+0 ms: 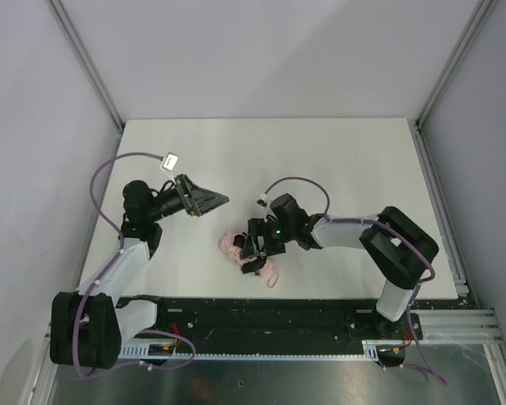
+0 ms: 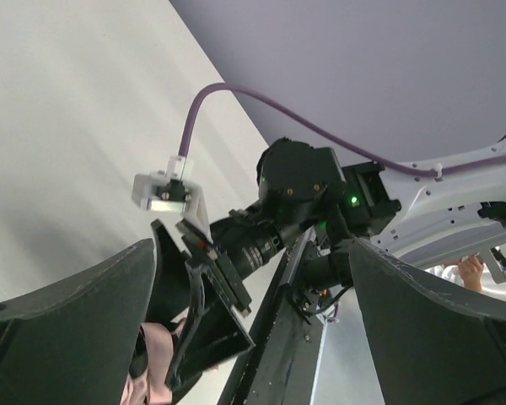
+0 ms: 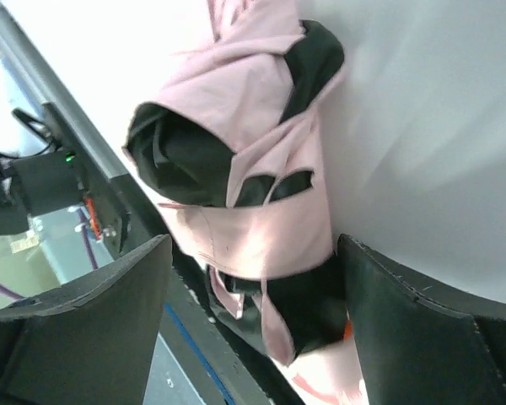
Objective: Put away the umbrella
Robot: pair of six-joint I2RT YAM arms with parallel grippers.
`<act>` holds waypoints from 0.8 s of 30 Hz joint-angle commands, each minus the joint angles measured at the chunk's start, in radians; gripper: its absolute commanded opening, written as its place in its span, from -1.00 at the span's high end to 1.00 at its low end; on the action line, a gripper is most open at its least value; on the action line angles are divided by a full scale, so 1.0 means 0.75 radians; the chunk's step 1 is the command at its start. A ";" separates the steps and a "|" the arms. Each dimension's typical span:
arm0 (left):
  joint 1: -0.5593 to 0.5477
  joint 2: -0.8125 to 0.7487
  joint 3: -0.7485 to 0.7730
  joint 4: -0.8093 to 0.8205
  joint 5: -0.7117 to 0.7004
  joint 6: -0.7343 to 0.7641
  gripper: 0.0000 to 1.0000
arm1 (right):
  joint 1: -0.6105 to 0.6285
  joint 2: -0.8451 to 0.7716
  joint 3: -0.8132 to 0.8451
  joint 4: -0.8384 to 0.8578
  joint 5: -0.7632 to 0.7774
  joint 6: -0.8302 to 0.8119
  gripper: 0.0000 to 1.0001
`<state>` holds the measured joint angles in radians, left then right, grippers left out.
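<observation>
1. Umbrella [image 1: 231,245]: a crumpled bundle of pale pink fabric with black parts showing through the folds. It lies on the white table [image 1: 337,160] near the front edge, roughly midway between the two arms. A thin pink strap [image 1: 271,273] loops out toward the near edge.
2. Right gripper [image 1: 255,255]: lowered over the umbrella with its jaws spread wide, one on either side of the bundle. In the wrist view the fabric fills most of the gap between the fingers [image 3: 93,321]; whether either finger touches the cloth cannot be told.
3. Left gripper [image 1: 214,201]: raised above the table, behind and to the left of the umbrella and apart from it. It points toward the right arm, jaws fully spread with nothing between them.
4. Purple cable [image 1: 110,169]: arches over the left arm (a like one runs above the right wrist).
</observation>
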<state>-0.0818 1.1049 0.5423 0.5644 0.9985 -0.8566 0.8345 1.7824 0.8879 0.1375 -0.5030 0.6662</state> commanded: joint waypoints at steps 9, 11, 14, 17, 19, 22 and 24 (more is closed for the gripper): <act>-0.017 -0.319 -0.022 0.035 -0.124 -0.059 -0.99 | -0.122 -0.675 -0.024 -0.676 0.579 -0.245 -0.72; -0.022 -0.386 -0.007 0.035 -0.149 -0.065 -0.99 | -0.140 -0.830 -0.024 -0.768 0.720 -0.257 -0.72; -0.033 -0.511 0.016 0.035 -0.197 -0.054 -0.99 | -0.188 -1.062 -0.022 -0.882 0.899 -0.268 -0.73; -0.039 -0.652 0.044 0.035 -0.263 -0.034 -0.99 | -0.253 -1.323 -0.022 -0.947 1.020 -0.308 -0.74; -0.041 -0.730 0.071 0.035 -0.300 -0.027 -0.99 | -0.279 -1.496 -0.018 -0.953 1.085 -0.357 -0.81; -0.045 -0.789 0.144 0.035 -0.310 -0.006 -0.99 | -0.289 -1.727 -0.009 -0.922 1.144 -0.452 -0.95; -0.046 -0.787 0.204 0.035 -0.292 0.003 -0.99 | -0.290 -1.845 -0.004 -0.891 1.179 -0.500 -0.98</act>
<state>-0.1093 0.5312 0.5934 0.5610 0.8040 -0.8860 0.6220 0.5339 0.8642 -0.5320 0.2604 0.3939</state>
